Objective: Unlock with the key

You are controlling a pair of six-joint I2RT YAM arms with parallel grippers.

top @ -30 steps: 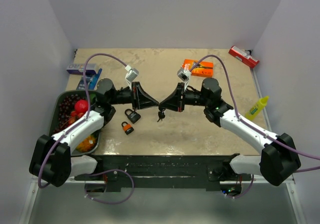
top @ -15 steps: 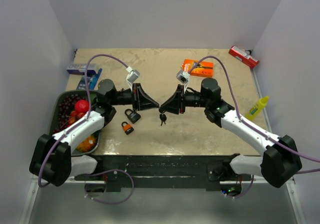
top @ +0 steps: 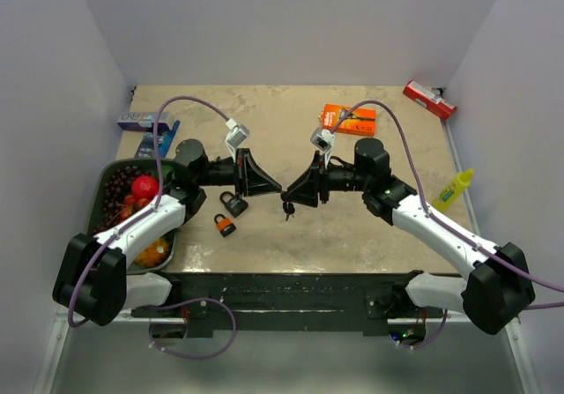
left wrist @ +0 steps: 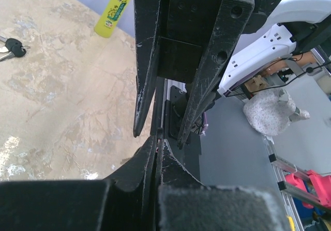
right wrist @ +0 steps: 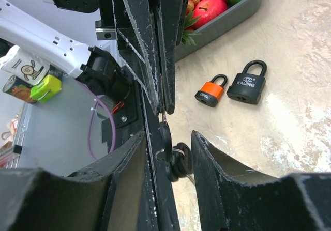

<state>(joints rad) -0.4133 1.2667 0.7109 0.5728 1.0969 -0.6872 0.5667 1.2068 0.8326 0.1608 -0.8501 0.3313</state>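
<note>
Over the marbled beige table point(top: 345, 235), the scuffed, tapering black fingers of the left gripper point(left wrist: 158, 136) are pressing together on the key point(right wrist: 164, 138), which is pointing black-head-first, long axis near level, with its bunch point(right wrist: 181, 165), between the parted fingers of the right gripper point(right wrist: 168, 135).

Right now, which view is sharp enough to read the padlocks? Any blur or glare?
Right wrist: black padlock and orange padlock sharp, KAUING lettering legible; bottom foreground blurred; bright patch on the table. Left wrist: near foreground out of focus, keys cut by the left edge. Top external: even light, soft shadows, padlocks too small to read.
</note>
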